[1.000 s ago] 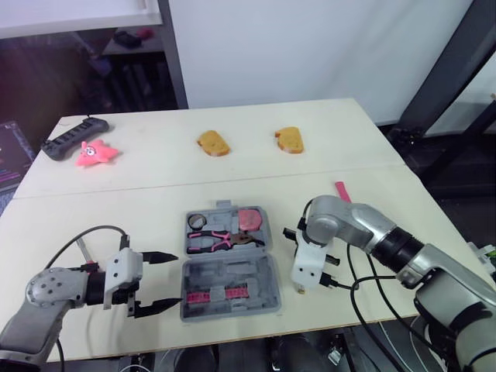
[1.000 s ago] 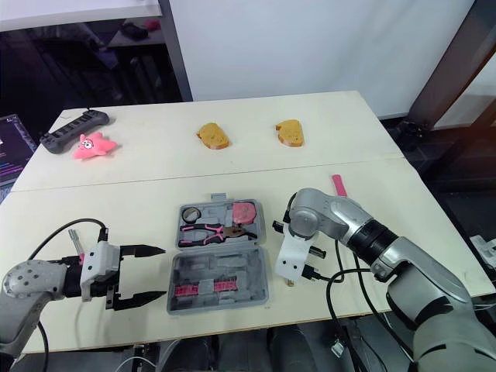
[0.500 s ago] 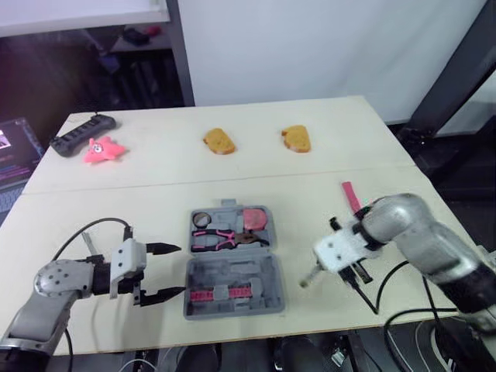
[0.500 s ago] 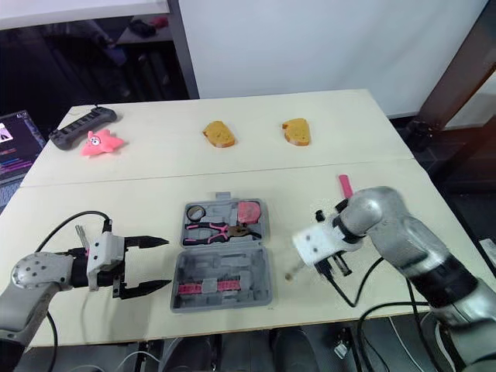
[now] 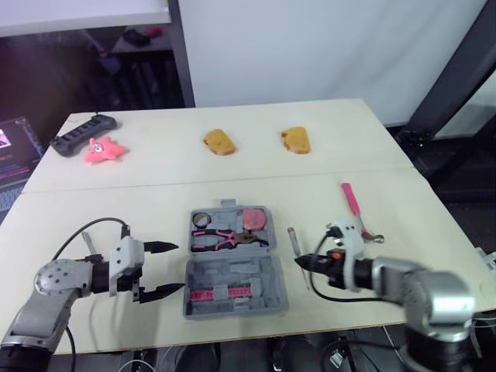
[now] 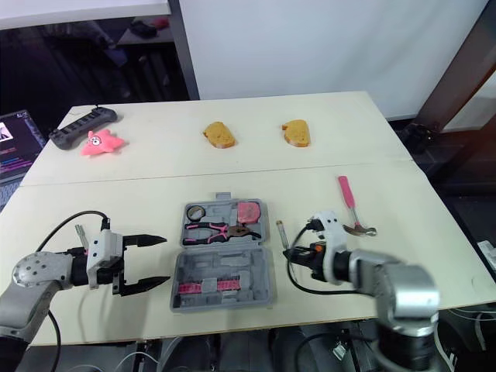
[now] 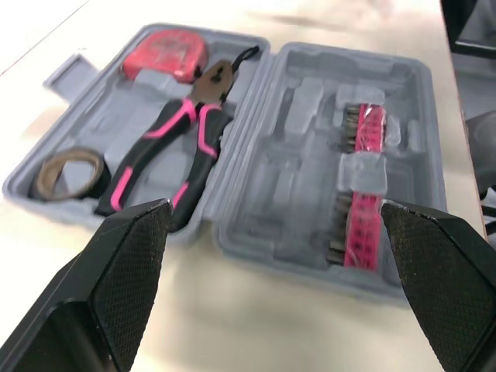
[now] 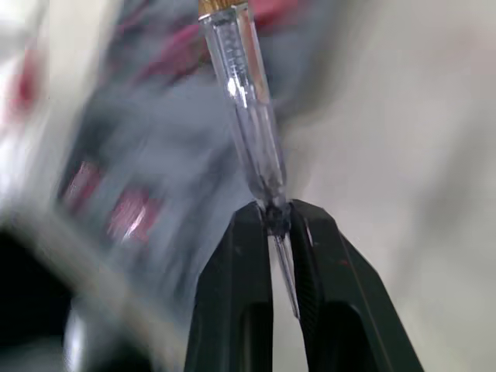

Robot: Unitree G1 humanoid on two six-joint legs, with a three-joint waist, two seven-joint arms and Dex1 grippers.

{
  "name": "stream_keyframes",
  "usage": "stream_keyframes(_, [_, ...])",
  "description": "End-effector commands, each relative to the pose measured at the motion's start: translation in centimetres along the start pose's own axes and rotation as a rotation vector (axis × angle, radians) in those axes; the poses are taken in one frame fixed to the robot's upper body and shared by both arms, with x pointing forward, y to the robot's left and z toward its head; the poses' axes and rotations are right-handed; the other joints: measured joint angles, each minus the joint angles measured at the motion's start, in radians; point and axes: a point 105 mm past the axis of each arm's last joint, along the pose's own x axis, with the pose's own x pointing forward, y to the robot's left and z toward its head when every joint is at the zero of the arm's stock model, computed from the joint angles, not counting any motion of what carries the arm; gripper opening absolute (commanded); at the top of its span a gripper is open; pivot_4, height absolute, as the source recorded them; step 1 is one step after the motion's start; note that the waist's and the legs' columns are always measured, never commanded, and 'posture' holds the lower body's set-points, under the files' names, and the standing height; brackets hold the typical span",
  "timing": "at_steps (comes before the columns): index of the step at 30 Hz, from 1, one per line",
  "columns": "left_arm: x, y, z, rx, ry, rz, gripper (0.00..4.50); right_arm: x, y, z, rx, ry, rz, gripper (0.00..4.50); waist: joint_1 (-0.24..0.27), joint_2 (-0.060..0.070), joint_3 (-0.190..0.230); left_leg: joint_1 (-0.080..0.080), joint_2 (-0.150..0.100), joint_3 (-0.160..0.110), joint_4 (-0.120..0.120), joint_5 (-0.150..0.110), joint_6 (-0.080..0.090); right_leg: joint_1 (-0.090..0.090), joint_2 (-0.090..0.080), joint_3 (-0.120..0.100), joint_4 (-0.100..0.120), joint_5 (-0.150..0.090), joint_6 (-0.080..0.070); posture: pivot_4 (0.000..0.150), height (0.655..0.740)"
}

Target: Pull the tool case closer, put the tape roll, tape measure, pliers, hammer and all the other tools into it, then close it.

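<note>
A pink star toy (image 5: 101, 149) lay on the pale desk (image 5: 155, 190). Just behind the toy sat a black power strip (image 5: 81, 132). Two pieces of toast (image 5: 218, 142) (image 5: 295, 139) lay well to the toy's right, apart from each other. A lit laptop screen (image 5: 11, 147) stood left of the toy.

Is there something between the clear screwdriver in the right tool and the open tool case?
Nothing visible. The right tool pinches the clear screwdriver beside the right edge of the tool case, only bare table between them; the hammer lies farther right.
</note>
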Motion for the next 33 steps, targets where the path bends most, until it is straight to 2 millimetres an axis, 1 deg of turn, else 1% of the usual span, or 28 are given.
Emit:
stream_keyframes(1, [-0.2,-0.1,0.5,0.028,-0.008,0.000,4.50,-0.5,-0.7,-0.1,0.060,-0.078,-0.191,0.03,0.001,0.001,0.000,0.000,0.000,0.000,0.000,0.001,-0.001,0.000,0.000,0.000,0.000,0.000,0.000,0.150,0.7400])
stream_keyframes(2, [-0.2,-0.1,0.5,0.029,-0.008,0.001,4.50,-0.3,-0.5,-0.6,0.085,-0.076,-0.211,0.03,0.001,0.001,-0.001,0.000,0.000,0.000,0.000,0.001,-0.001,0.000,0.000,0.000,0.000,0.000,0.000,0.150,0.7400])
stream_keyframes(6, [-0.3,-0.3,0.5,0.030,-0.005,0.003,4.50,-0.1,-1.4,-2.0,0.136,-0.034,-0.322,0.03,0.004,0.001,-0.001,0.000,-0.001,-0.001,-0.001,0.001,-0.001,0.001,-0.001,-0.001,-0.001,0.000,0.000,0.150,0.7400])
stream_keyframes(10, [-0.3,-0.3,0.5,0.029,-0.004,0.009,4.50,0.5,-1.4,-3.1,0.129,0.032,-0.315,0.03,0.001,0.001,-0.001,0.000,-0.001,-0.001,-0.001,0.001,-0.001,0.001,-0.001,-0.001,-0.001,0.000,0.000,0.150,0.7400])
stream_keyframes(13, [-0.2,-0.4,0.5,0.028,-0.003,0.008,4.50,1.1,-1.8,-3.2,0.135,0.068,-0.317,0.03,-0.003,-0.001,-0.002,0.000,0.000,-0.002,-0.001,0.001,-0.001,0.001,0.000,-0.001,-0.001,0.000,0.000,0.150,0.7400])
stream_keyframes(15, [-0.2,-0.4,0.4,0.028,-0.003,0.009,4.50,1.4,-2.2,-3.1,0.149,0.080,-0.323,0.94,-0.013,-0.004,-0.003,0.001,0.001,-0.002,-0.001,0.001,-0.001,0.001,0.001,-0.001,-0.001,0.000,0.000,0.150,0.7400])
stream_keyframes(16, [-0.2,-0.5,0.4,0.028,-0.003,0.008,4.50,1.4,-2.4,-3.1,0.154,0.084,-0.325,1.19,-0.020,-0.006,-0.005,0.001,0.001,-0.002,-0.001,0.001,-0.001,0.002,0.002,-0.001,-0.001,0.000,0.000,0.150,0.7400])
stream_keyframes(17, [-0.2,-0.5,0.4,0.028,-0.002,0.008,4.50,1.3,-2.4,-3.1,0.166,0.082,-0.326,1.75,-0.023,-0.006,-0.005,0.002,0.001,-0.002,-0.001,0.001,-0.001,0.003,0.002,-0.001,-0.001,0.000,0.000,0.150,0.7400])
stream_keyframes(18, [-0.2,-0.4,0.4,0.028,-0.002,0.008,4.50,1.2,-2.5,-3.1,0.169,0.078,-0.325,1.98,-0.024,-0.007,-0.006,0.002,0.001,-0.002,-0.001,0.001,-0.001,0.003,0.002,-0.001,-0.001,0.000,0.000,0.150,0.7400])
stream_keyframes(19, [-0.2,-0.4,0.4,0.028,-0.002,0.008,4.50,1.1,-2.5,-3.0,0.168,0.073,-0.325,2.53,-0.023,-0.007,-0.006,0.002,0.002,-0.002,-0.001,0.000,-0.001,0.003,0.002,-0.001,-0.001,0.000,-0.001,0.150,0.7400])
stream_keyframes(20, [-0.2,-0.4,0.5,0.028,-0.002,0.009,4.50,0.8,-2.3,-2.7,0.155,0.054,-0.310,2.80,-0.023,-0.008,-0.007,0.002,0.001,-0.002,-0.001,0.000,-0.001,0.003,0.002,-0.001,-0.001,0.000,-0.001,0.150,0.7400])
stream_keyframes(21, [-0.3,-0.3,0.5,0.028,-0.002,0.010,4.50,0.4,-2.1,-2.3,0.130,0.034,-0.298,3.34,-0.023,-0.008,-0.007,0.002,0.001,-0.002,-0.001,0.000,-0.001,0.003,0.002,-0.001,-0.001,0.000,0.000,0.150,0.7400])
stream_keyframes(22, [-0.3,-0.3,0.4,0.028,-0.001,0.011,4.50,0.1,-1.9,-2.0,0.114,0.022,-0.290,3.66,-0.022,-0.008,-0.007,0.002,0.001,-0.002,-0.001,0.000,-0.001,0.003,0.002,-0.001,-0.001,0.000,0.000,0.150,0.7400])
stream_keyframes(23, [-0.4,-0.2,0.4,0.029,0.000,0.013,4.50,-0.6,-1.7,-1.4,0.049,-0.001,-0.288,4.14,-0.020,-0.007,-0.006,0.002,0.001,-0.002,-0.001,0.000,-0.001,0.003,0.002,-0.001,-0.002,0.000,0.000,0.150,0.7400])
stream_keyframes(24, [-0.5,-0.1,0.4,0.029,0.001,0.015,4.50,-1.4,-1.3,-0.6,-0.040,-0.022,-0.284,4.48,-0.018,-0.005,-0.005,0.001,0.001,-0.003,-0.001,0.000,-0.001,0.003,0.002,-0.001,-0.002,-0.001,0.000,0.150,0.7400])
stream_keyframes(25, [-0.6,0.0,0.4,0.029,0.002,0.018,4.50,-2.4,-0.9,0.1,-0.179,-0.030,-0.294,4.48,-0.016,-0.003,-0.004,0.000,0.000,-0.003,-0.001,0.000,-0.001,0.003,0.001,-0.001,-0.002,-0.001,0.000,0.150,0.7400])
stream_keyframes(26, [-0.6,0.2,0.4,0.029,0.003,0.021,4.50,-3.0,0.2,0.3,-0.301,-0.038,-0.276,4.48,-0.015,-0.001,-0.003,0.000,-0.001,-0.003,-0.001,0.000,-0.001,0.003,-0.001,-0.001,-0.003,-0.001,0.001,0.150,0.7400])
stream_keyframes(27, [-0.7,0.3,0.4,0.028,0.004,0.023,4.50,-3.3,1.4,0.3,-0.394,-0.057,-0.238,4.48,-0.016,0.002,-0.001,-0.001,-0.002,-0.002,0.000,0.000,-0.001,0.003,-0.002,-0.001,-0.003,-0.002,0.002,0.150,0.7400])
stream_keyframes(28, [-0.7,0.4,0.4,0.028,0.005,0.022,4.50,-3.6,2.1,0.1,-0.494,-0.077,-0.230,4.48,-0.018,0.001,-0.001,-0.001,-0.004,-0.002,0.000,0.000,-0.001,0.002,-0.003,0.000,-0.003,-0.003,0.003,0.150,0.7400])
stream_keyframes(30, [-0.7,0.4,0.4,0.029,0.006,0.019,4.50,-3.8,1.6,-0.8,-0.592,-0.079,-0.267,4.48,-0.023,-0.001,-0.002,0.000,-0.002,-0.003,-0.001,0.000,-0.001,0.002,0.000,-0.001,-0.003,-0.003,0.004,0.150,0.7400])
stream_keyframes(32, [-0.7,0.4,0.5,0.028,0.004,0.012,4.50,-3.5,0.7,-2.5,-0.634,-0.082,-0.279,4.48,-0.023,-0.001,-0.002,0.000,0.000,-0.004,-0.002,0.000,0.000,0.002,0.002,-0.001,-0.003,-0.004,0.003,0.150,0.7400])
stream_keyframes(33, [-0.7,0.3,0.5,0.028,0.004,0.008,4.50,-3.3,0.6,-3.3,-0.648,-0.088,-0.264,4.48,-0.022,-0.001,-0.002,0.000,0.000,-0.003,-0.002,0.000,0.000,0.002,0.002,-0.001,-0.003,-0.004,0.003,0.150,0.7400])
